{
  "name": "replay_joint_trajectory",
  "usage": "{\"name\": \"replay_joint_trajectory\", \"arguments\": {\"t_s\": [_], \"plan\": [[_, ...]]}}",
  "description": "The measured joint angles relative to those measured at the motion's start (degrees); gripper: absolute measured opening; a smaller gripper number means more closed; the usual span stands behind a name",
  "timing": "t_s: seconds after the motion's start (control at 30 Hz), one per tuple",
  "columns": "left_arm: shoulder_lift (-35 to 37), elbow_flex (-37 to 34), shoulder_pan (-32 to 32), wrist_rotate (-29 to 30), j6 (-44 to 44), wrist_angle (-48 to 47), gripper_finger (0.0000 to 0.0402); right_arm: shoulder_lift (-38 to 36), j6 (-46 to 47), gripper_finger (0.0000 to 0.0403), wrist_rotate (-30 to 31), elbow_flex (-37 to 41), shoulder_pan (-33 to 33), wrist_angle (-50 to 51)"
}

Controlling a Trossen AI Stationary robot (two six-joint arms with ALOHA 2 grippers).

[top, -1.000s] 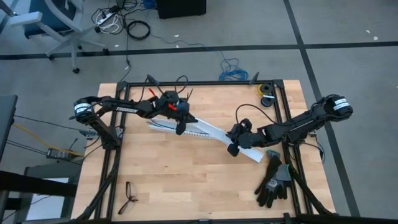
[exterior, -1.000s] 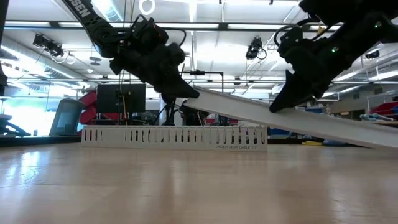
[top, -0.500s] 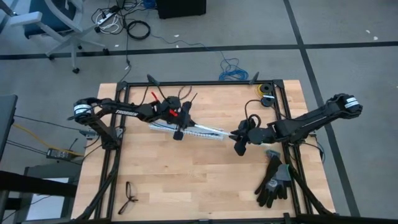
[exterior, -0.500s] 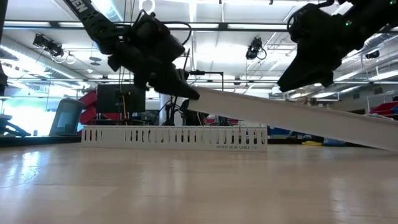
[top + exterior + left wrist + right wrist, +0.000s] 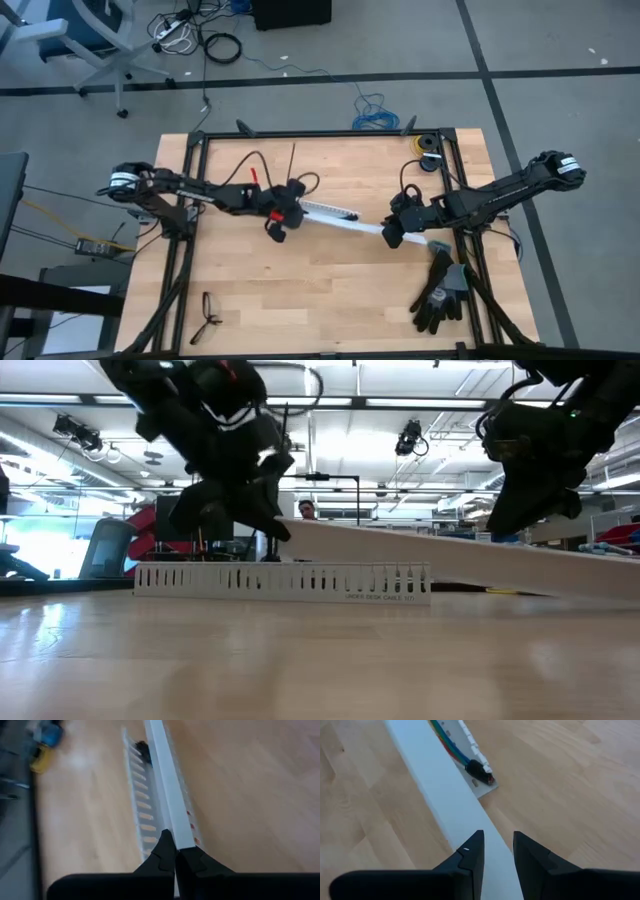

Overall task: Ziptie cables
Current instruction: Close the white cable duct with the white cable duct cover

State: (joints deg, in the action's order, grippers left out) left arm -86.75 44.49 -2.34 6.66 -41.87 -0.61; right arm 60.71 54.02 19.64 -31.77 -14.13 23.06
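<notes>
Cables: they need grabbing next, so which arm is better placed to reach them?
Right. The right gripper is open, with the cables' sheathed end just ahead; the left gripper is shut on the white cover.

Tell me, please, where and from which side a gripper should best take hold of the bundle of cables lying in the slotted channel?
Probably at the dark sheath, where the cables are joined into one firm end. It lies in the open end of the slotted channel, so come from above with the fingers straddling it. The white cover strip crosses close beside it and may need moving first.
</notes>
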Motion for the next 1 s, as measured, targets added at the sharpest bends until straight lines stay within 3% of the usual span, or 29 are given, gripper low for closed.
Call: {"name": "replay_joint_trajectory", "arguments": {"t_s": [0.27, 0.5, 0.73, 1.0], "plan": [[2.13, -0.01, 5.59, 12.0, -0.4, 0.35, 0.0, 0.02, -0.09, 0.0089, 0.02, 0.0, 0.0, -0.08], [2.22, -0.02, 9.68, 20.44, -6.96, -2.67, 0.0, 0.02, -0.13, 0.0089, -3.49, 0.0, -0.03, 1.97], [2.22, -0.02, 12.49, 20.74, -7.3, -3.45, 0.0, 0.05, -8.6, 0.0086, -3.94, 0.02, 0.68, 0.31], [2.04, -0.02, 12.97, 19.94, -13.34, -0.5, 0.0, 0.11, -27.54, 0.0087, -5.98, 0.04, 4.29, -17.12]]}}
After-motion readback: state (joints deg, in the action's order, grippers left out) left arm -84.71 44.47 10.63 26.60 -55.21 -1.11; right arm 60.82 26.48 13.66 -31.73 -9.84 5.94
